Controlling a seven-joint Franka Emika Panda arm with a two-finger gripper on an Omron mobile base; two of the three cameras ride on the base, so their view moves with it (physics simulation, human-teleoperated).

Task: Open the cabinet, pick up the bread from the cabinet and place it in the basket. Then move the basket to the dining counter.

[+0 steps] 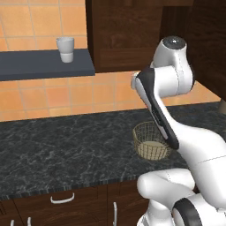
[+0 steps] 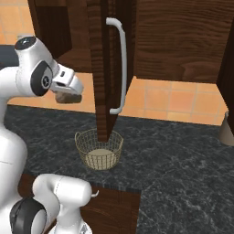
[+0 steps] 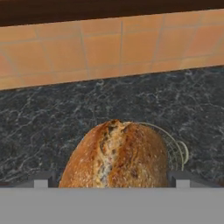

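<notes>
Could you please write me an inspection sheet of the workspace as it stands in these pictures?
Surface: black marbled countertop, backed by orange tiles.
Cabinet: door swung open, silver bar handle facing the right base camera.
Bread: bun held in the gripper, up above the countertop, short of the basket.
Basket: wire basket upright on the countertop, nothing in it; in the hand view its rim peeks out behind the bread.
Clutter: white cup on a dark shelf.
Grippers: jaws closed on the bread.
Cables: nothing seen.
Surroundings: lower drawers with curved handles under the countertop.
</notes>
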